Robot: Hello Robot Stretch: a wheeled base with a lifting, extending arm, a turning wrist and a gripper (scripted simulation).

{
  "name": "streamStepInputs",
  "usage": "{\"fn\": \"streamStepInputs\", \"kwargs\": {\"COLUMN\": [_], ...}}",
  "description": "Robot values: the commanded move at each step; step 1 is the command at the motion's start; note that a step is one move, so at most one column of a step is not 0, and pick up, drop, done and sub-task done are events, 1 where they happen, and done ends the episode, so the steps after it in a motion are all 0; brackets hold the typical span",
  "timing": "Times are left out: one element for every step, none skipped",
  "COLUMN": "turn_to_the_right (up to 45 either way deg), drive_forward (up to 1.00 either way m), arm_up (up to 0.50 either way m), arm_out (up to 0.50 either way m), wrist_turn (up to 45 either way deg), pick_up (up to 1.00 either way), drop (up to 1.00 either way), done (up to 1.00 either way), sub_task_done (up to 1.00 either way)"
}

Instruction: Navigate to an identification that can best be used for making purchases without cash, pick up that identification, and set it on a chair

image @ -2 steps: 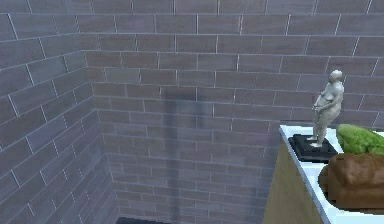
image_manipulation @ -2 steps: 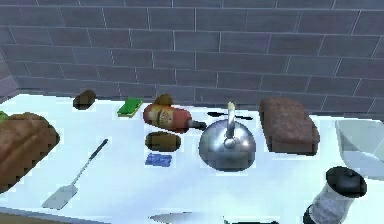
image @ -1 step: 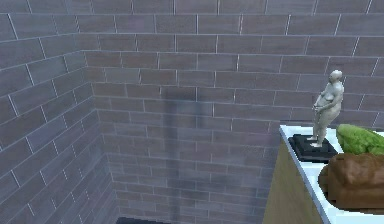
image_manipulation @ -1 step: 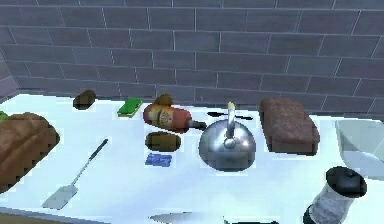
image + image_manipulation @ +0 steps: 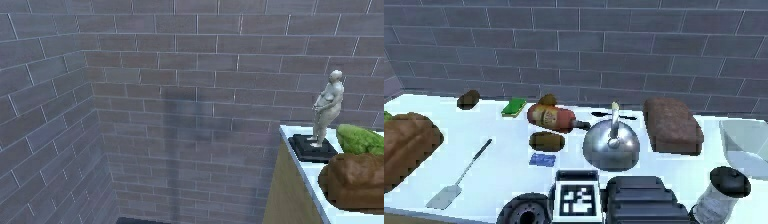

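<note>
Likely light, thin, stiff and slick: small blue card [image 5: 541, 159] lying flat on the white worktop [image 5: 509, 140], left of the metal kettle [image 5: 612, 148]. Best taken by a long edge. Cannot tell state of fingers [image 5: 524, 208].

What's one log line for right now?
target: small blue card on white table | gripper: below card in picture | holding: cannot tell
</note>
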Motion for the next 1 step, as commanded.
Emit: {"fn": "streamStepInputs", "kwargs": {"turn_to_the_right": [0.0], "drive_forward": [0.00], "arm_up": [0.00], "arm_out": [0.18], "wrist_turn": [0.0], "pick_up": [0.00], "drop": [0.00], "done": [0.00], "sub_task_done": [0.00]}}
